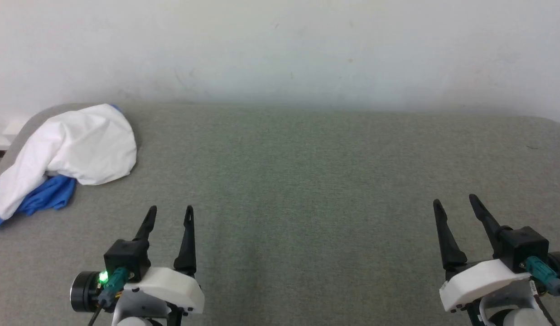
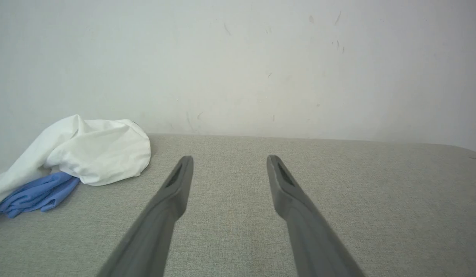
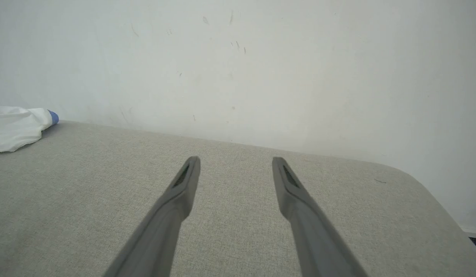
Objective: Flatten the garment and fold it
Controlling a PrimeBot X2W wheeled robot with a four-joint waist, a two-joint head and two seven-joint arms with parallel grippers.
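Grey bench (image 1: 307, 181) bore the garment (image 1: 80, 145), bunched at its far-left corner, partly cut off; left tool (image 1: 170, 210) and right tool (image 1: 455, 200) gaped.

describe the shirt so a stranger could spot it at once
Take the grey-green table against the pale wall. At its far left corner lies the garment, a crumpled white heap with blue fabric spilling out below. The left claw nearby is dark and rigid.

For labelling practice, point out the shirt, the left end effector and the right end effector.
shirt (image 1: 80, 145): head view, white body.
left end effector (image 1: 171, 209): head view, between fingertips.
right end effector (image 1: 455, 199): head view, between fingertips.
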